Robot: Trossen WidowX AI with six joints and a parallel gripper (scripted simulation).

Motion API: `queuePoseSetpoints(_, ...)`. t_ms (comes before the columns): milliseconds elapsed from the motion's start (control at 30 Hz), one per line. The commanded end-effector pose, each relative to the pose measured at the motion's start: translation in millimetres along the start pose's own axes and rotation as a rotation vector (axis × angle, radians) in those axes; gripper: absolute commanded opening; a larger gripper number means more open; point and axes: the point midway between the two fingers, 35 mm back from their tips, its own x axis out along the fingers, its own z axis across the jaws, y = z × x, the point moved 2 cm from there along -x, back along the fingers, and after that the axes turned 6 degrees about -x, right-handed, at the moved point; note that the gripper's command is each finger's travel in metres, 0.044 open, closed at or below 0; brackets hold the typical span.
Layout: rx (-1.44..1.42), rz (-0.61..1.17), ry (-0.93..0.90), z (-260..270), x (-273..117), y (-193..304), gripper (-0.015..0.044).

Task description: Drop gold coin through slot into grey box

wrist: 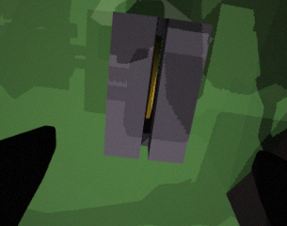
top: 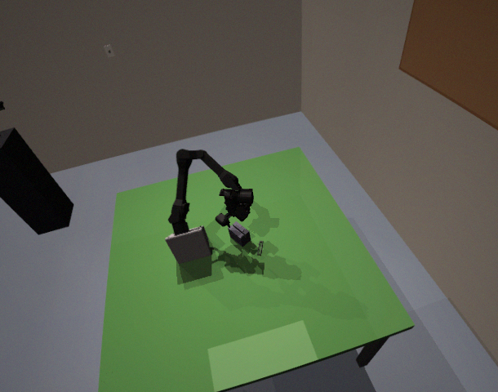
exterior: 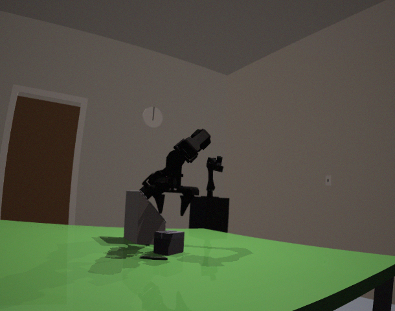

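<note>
Above the grey box: hand, spread wide, grasping nothing. Gold coin: edge-on within the lid slot, seemingly dropping inside. Dark-green holder: vacant, on the counter just right of the box.

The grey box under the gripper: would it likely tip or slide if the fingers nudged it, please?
The grey box looks squat and flat-based, so tipping seems unlikely. It is small on a glossy table, so it may slide. The open gripper hangs above, apart from it.
</note>
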Motion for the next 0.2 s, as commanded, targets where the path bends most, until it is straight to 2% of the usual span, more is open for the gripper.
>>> queuePoseSetpoints(0, -0.004, 0.0, 0.004, -0.2, -5.7, 0.5, 0.044)
queuePoseSetpoints(167, -0.004, 0.0, 0.004, -0.2, -5.7, 0.5, 0.044)
